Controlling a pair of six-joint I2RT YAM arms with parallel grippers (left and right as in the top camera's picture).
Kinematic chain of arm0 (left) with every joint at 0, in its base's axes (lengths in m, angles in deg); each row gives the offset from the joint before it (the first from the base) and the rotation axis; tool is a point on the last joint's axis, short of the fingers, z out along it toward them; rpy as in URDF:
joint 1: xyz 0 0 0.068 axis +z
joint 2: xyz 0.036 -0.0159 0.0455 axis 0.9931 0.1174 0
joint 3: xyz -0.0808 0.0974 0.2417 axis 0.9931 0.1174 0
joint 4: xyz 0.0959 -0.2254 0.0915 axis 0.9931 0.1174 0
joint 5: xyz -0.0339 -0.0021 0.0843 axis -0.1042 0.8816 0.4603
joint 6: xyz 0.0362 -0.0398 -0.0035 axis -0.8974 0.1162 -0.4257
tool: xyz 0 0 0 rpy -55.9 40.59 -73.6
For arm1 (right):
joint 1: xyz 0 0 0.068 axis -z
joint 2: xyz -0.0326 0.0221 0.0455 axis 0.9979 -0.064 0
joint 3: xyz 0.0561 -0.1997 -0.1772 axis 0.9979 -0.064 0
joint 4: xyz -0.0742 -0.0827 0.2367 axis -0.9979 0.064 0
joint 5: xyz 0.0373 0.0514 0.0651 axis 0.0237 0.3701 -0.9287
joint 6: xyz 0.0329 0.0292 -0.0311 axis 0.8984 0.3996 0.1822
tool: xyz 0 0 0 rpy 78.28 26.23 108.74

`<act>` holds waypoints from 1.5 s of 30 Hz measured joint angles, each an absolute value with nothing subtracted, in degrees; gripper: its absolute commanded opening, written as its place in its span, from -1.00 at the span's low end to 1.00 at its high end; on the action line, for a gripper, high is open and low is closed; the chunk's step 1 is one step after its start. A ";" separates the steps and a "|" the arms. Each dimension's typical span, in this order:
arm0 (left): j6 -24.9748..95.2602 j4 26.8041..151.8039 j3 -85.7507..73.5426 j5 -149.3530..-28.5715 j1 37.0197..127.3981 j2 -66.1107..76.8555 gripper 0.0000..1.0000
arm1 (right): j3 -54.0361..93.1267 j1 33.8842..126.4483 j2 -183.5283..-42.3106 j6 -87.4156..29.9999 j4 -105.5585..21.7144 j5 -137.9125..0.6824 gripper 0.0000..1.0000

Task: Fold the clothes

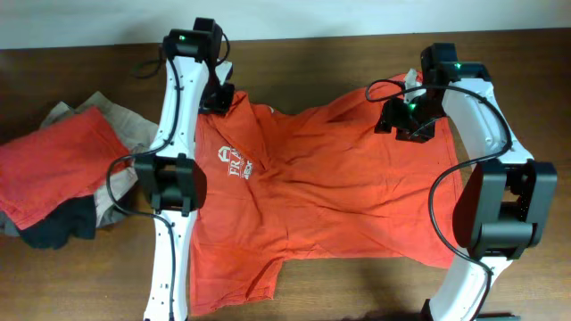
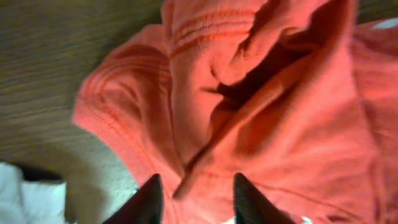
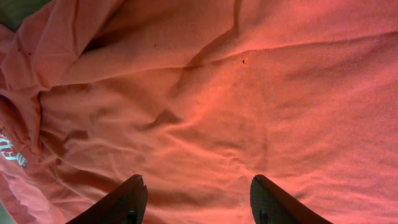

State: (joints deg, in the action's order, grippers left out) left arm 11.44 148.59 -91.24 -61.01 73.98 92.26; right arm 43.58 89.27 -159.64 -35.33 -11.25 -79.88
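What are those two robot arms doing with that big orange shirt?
It looks like they're getting ready to fold it. The orange-red T-shirt lies spread out and wrinkly on the wooden table. The left gripper is open over a bunched-up edge of the shirt, and the right gripper is open over flat cloth on the other side. Neither one is holding the shirt. A pile of other clothes sits off to the side.

Left hand (image 2: 198,182) and right hand (image 3: 198,180) both point down, jaws apart
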 measured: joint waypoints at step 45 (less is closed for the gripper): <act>10.52 151.28 -97.47 -61.01 74.09 93.75 -0.51 | 43.58 89.27 -159.64 -35.33 -11.20 -79.88 0.16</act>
State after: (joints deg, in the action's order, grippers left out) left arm 10.52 151.28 -97.47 -61.01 74.09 93.75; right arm 43.58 89.27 -159.64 -35.33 -11.20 -79.88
